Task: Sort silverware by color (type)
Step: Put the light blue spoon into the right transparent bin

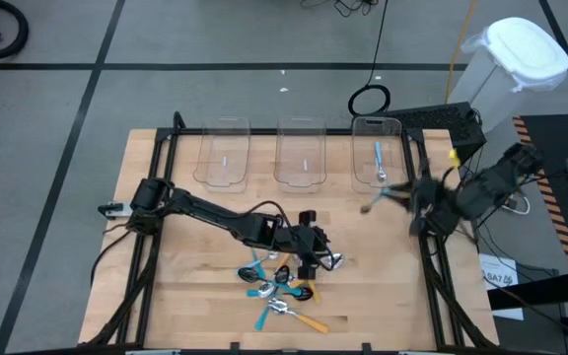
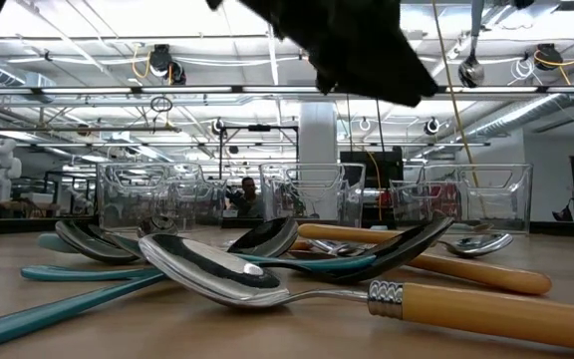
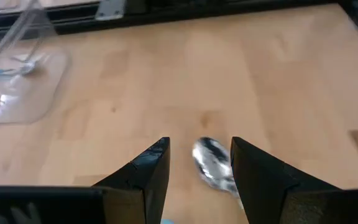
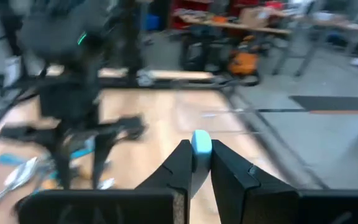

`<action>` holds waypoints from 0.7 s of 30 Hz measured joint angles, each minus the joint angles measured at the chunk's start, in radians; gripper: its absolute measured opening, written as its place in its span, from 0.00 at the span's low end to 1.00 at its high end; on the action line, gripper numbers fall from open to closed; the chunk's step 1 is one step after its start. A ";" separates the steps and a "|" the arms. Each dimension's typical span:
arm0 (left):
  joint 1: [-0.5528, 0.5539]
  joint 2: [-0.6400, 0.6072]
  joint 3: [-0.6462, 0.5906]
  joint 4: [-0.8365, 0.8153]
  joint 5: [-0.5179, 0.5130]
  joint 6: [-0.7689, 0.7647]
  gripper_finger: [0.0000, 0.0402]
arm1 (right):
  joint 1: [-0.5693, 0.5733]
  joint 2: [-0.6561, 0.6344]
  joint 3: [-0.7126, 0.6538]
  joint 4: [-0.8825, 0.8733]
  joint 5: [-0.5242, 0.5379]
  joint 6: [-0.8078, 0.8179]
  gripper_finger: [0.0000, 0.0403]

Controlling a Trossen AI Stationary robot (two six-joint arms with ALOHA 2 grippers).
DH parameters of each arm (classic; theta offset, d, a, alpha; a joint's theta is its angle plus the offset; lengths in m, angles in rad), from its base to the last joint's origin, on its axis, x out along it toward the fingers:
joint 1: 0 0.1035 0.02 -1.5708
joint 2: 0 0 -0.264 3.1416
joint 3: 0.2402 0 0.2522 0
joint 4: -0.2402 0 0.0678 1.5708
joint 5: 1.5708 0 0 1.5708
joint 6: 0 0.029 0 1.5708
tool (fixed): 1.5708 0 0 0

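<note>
Several spoons (image 1: 279,291) lie in a loose heap on the wooden table near its front edge, with teal, orange and light-blue handles. My left gripper (image 1: 321,256) hovers just right of the heap with a silver-bowled spoon (image 3: 213,163) on the table below its fingers. My right gripper (image 1: 404,199) is at the table's right side, near the right bin, shut on a light-blue-handled spoon (image 1: 383,200). One light-blue spoon (image 1: 378,160) lies in the right bin. My left gripper has nothing between its two fingers. They slant down toward the table's right. The silver bowl (image 1: 335,260) rests on the table, below the fingertips. My right gripper pinches the light-blue handle (image 4: 201,144) between its two fingers, the handle's end showing just past the fingertips. The fingers lie nearly level, pointing toward the table's left. The spoon is clear of the table, its bowl end (image 1: 368,207) pointing left.
Three clear bins (image 1: 223,153) (image 1: 299,153) (image 1: 378,177) stand in a row along the far edge. A black frame (image 1: 427,256) runs along the table's sides. Bare wood (image 1: 195,256) lies between the bins and the heap. A white container (image 1: 521,59) stands beyond the far right corner.
</note>
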 joint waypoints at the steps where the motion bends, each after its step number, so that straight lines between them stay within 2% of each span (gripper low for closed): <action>1: 0.011 0.000 -0.022 0.033 0.000 -0.002 0.42 | -0.021 -0.003 0.026 -0.031 -0.004 -0.012 0.08; 8: 0.088 0.002 -0.161 0.195 0.012 -0.087 0.42 | -0.152 0.039 0.240 -0.237 -0.049 -0.068 0.08; 21: 0.021 0.002 -0.104 0.193 0.026 -0.059 0.42 | -0.323 0.166 0.530 -0.370 -0.112 -0.204 0.08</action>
